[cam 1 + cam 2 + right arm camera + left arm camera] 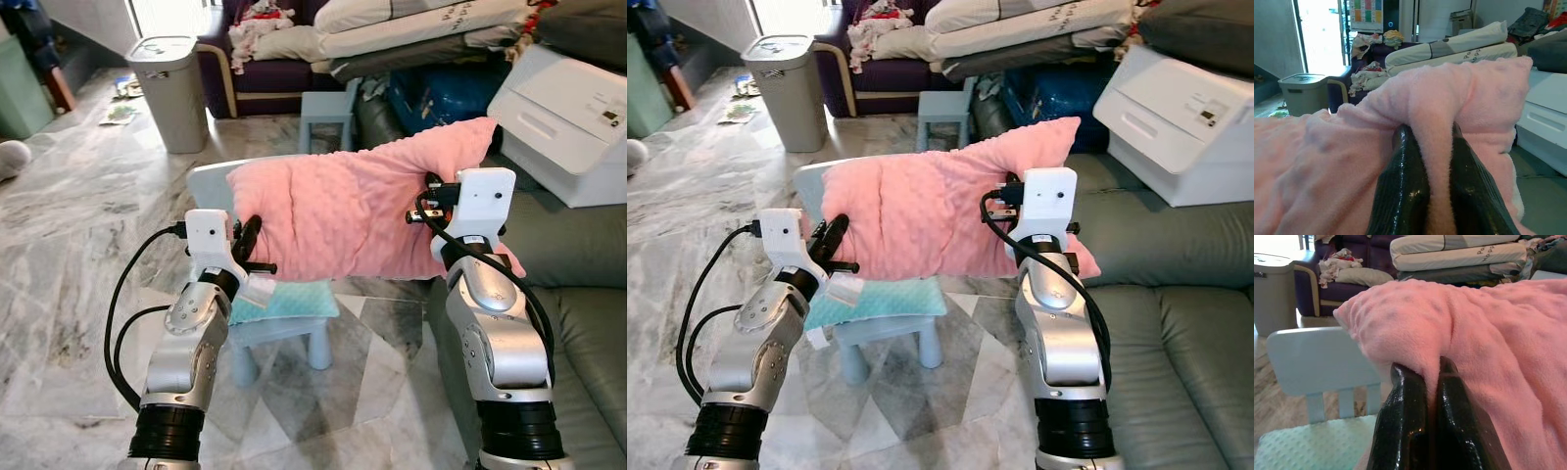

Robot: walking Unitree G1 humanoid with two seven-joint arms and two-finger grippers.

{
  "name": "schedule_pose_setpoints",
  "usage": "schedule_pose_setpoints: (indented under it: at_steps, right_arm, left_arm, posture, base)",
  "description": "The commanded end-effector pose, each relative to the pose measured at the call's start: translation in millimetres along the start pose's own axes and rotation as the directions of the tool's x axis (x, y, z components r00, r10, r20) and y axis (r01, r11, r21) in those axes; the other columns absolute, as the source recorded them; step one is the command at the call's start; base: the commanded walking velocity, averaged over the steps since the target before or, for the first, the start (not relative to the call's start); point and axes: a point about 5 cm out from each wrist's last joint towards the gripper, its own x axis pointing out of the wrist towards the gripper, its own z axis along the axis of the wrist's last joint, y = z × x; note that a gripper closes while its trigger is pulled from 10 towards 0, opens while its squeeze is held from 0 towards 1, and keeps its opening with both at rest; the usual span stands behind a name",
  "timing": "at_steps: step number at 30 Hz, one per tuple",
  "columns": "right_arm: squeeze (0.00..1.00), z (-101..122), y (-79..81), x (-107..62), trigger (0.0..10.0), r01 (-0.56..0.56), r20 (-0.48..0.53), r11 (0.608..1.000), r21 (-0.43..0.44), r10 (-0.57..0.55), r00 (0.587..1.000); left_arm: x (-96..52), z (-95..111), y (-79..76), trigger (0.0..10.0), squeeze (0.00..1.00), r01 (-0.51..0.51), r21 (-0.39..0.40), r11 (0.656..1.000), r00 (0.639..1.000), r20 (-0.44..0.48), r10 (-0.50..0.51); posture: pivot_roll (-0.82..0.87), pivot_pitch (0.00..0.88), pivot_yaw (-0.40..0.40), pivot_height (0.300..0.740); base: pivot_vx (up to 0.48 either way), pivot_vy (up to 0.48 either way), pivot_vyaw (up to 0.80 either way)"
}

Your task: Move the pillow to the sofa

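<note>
Pillow: the pink pillow [367, 201] is hanging in the air between both arms, stretched wide above the small blue chair [279, 304], its right end already reaching over the grey sofa [578, 333].
Left gripper: the left gripper [1432, 382] is pinching a fold of the pillow's near edge, fingers [1405, 426] clamped tight together on the plush.
Right gripper: the right gripper [1427, 147] is squeezing a thick ridge of fabric at the other end.
Why two grips: one pinch at each end is keeping the soft pillow from sagging or swinging.
Chair: its green seat pad [289, 302] is sitting just under the pillow.
Next, by my reckoning: it needs carrying right and lowering onto the sofa cushion.
</note>
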Motion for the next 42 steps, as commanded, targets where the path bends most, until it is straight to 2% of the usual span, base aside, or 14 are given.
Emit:
schedule_pose_setpoints:
  at_steps: [1,21,28,42]
  right_arm:
    - [0.0,6.2,0.8,-0.1,10.0,-0.001,0.024,1.0,0.01,0.001,1.0]
    - [0.0,6.5,0.4,-0.9,10.0,0.002,0.027,1.0,0.012,-0.003,1.0]
    - [0.0,8.7,1.5,-1.4,10.0,-0.005,0.045,1.0,0.007,0.005,0.999]
    - [0.0,8.7,0.5,-2.2,10.0,0.007,0.046,1.0,0.008,-0.007,0.999]
  left_arm:
    - [2.3,4.1,2.7,10.0,0.0,-0.013,0.005,1.0,1.0,0.007,0.013]
    - [2.7,0.9,5.0,10.0,0.0,-0.021,0.0,1.0,1.0,-0.008,0.021]
    - [2.3,0.7,4.9,10.0,0.0,-0.019,0.003,1.0,1.0,-0.011,0.019]
    - [4.0,1.6,3.7,10.0,0.0,0.002,0.036,0.999,1.0,-0.009,-0.002]
  posture:
    - [-0.17,0.0,0.024,0.74]
    - [-0.18,0.0,0.026,0.74]
    - [-0.17,0.0,0.025,0.74]
    - [-0.18,0.0,0.034,0.74]
  base:
    - [0.0,0.0,-0.77]
    - [0.0,0.0,-0.77]
    - [0.0,0.035,0.0]
    - [0.0,0.461,0.0]
